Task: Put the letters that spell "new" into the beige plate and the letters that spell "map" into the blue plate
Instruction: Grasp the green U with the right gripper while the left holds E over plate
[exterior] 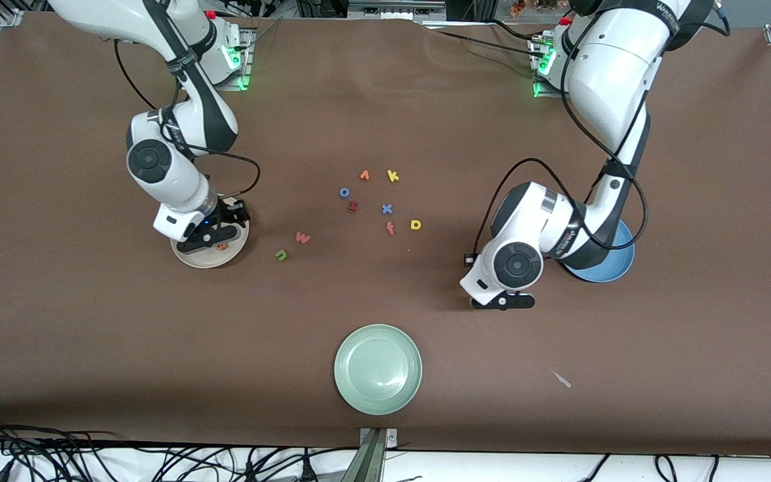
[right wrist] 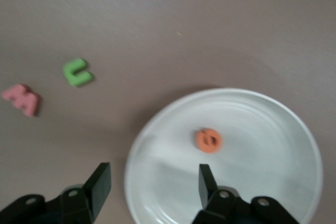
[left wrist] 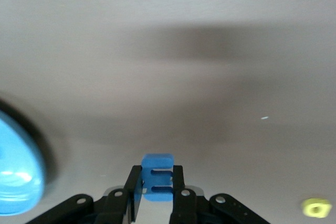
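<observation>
The right gripper [right wrist: 152,184] hangs over the beige plate [right wrist: 283,129] with its fingers apart, and the orange e [right wrist: 209,140] lies in that plate. The left gripper [left wrist: 157,192] pinches what looks like the blue m [left wrist: 157,177] over the worktop [exterior: 91,348], beside the blue plate [exterior: 616,268]. The green n [exterior: 281,254] and pinkish-red w [exterior: 302,237] lie near the beige plate.

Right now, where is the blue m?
The blue m is pinched in the left gripper, up over bare table beside the blue plate, at the left arm's end.
</observation>
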`<state>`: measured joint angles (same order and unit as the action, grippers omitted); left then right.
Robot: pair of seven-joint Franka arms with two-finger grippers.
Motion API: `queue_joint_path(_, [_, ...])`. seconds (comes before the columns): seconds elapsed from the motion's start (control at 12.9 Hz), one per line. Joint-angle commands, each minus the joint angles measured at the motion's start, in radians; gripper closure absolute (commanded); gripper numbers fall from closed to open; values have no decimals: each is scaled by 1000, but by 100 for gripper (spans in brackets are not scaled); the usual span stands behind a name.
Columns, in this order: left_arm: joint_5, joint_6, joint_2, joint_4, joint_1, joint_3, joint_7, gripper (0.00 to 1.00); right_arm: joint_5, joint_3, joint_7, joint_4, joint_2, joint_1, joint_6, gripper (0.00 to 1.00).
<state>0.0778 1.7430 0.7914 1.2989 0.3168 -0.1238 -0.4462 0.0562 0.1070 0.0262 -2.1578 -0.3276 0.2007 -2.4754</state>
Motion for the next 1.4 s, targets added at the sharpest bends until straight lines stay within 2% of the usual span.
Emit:
queue_joint_path(0.0, [45, 85, -154, 233, -42, -8, 79, 100, -1, 32, 56, 67, -96, 3, -60, 24])
queue_joint_path(0.16, [46, 198, -262, 409, -85, -8, 157, 100, -7, 31, 78, 76, -140, 37, -126, 24])
queue_joint_path(0.39, [68, 352, -378, 627, -157, -8, 254, 100, -2, 31, 149, 157, -211, 84, -135, 24])
queue_joint_path(0.54, [77, 369, -403, 680, -194, -8, 308, 100, 5, 31, 158, 161, -228, 92, -139, 24])
queue_joint_path(0.78, [125, 464, -419, 764, -243, -10, 360, 100, 11, 31, 158, 167, -260, 92, -189, 25])
queue_joint_path(0.93, [146, 467, -429, 776, -268, -10, 408, 100, 25, 30, 158, 165, -261, 92, -200, 28])
queue_joint_path(1.09, [171, 467, -437, 792, -324, -10, 493, 100, 25, 29, 158, 165, -261, 92, -198, 44])
queue_joint_path(1.32, [175, 466, -422, 790, -380, -10, 581, 100, 27, 29, 146, 165, -260, 94, -197, 75])
